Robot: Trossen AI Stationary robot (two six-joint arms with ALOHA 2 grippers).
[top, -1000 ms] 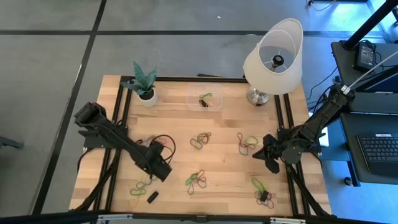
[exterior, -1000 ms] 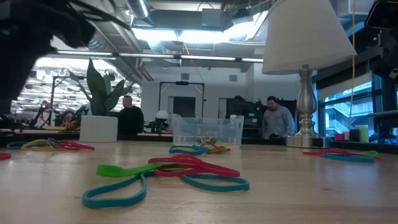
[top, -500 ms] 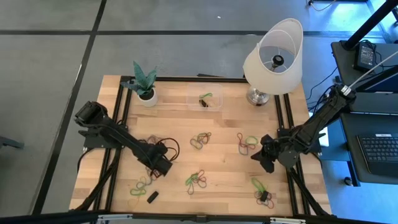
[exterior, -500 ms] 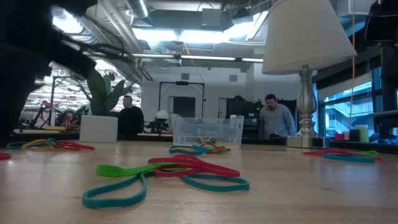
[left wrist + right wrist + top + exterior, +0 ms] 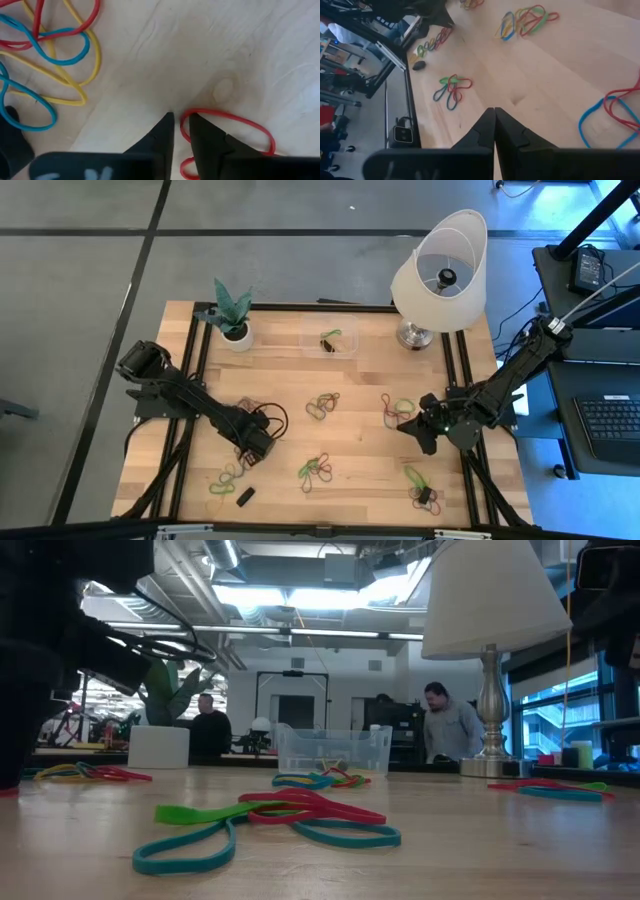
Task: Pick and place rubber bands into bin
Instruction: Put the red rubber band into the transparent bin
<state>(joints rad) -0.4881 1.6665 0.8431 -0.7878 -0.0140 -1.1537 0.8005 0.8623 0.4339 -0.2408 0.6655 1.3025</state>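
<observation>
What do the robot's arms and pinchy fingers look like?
Both arms are dark, nearly black, built from jointed segments. The left arm trails looping black cables near its wrist; the right arm is about as thick as the left. The left gripper and right gripper each end in two black, wedge-shaped fingers tapering to points.
</observation>
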